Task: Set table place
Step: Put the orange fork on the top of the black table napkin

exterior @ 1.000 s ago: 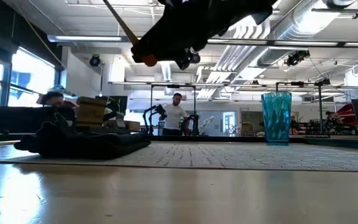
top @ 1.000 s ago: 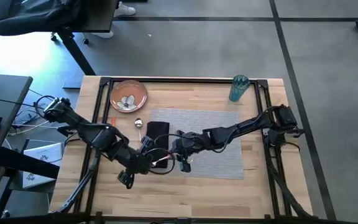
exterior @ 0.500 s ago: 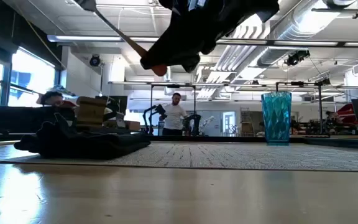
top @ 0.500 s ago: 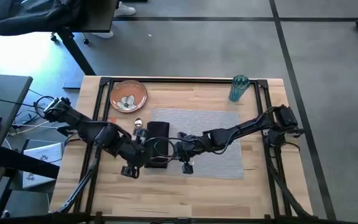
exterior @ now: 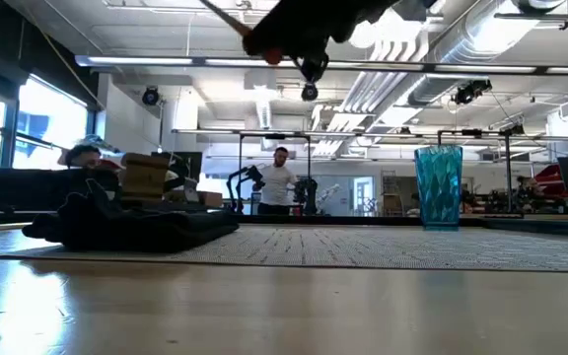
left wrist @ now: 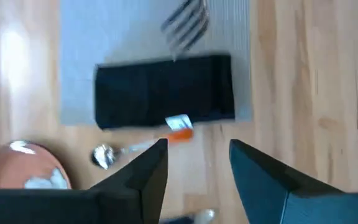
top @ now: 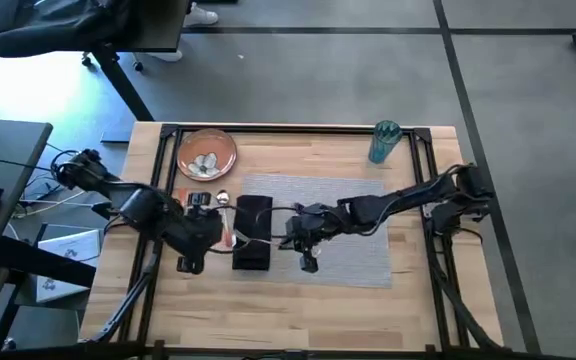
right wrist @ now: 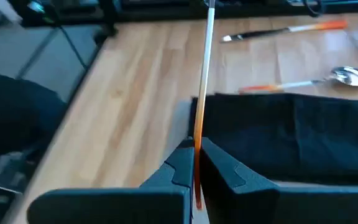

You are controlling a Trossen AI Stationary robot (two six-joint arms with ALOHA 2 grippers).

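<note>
Fingers: right gripper [right wrist: 196, 163] pinching fork [right wrist: 202, 81] over napkin [right wrist: 303, 134] | left gripper [left wrist: 194, 165] spread wide

Two dark, jointed robot arms with black cables looped along their links. Each end effector, left [left wrist: 194, 177] and right [right wrist: 194, 165], has two dark, wedge-shaped fingers.

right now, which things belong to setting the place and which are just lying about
For the job: grey woven placemat, black cloth napkin, orange-brown round plate, teal translucent cup, orange-handled metal spoon, knife, and fork held in the right fingers.
Just about: white papers beside the table, person in the room behind.
</note>
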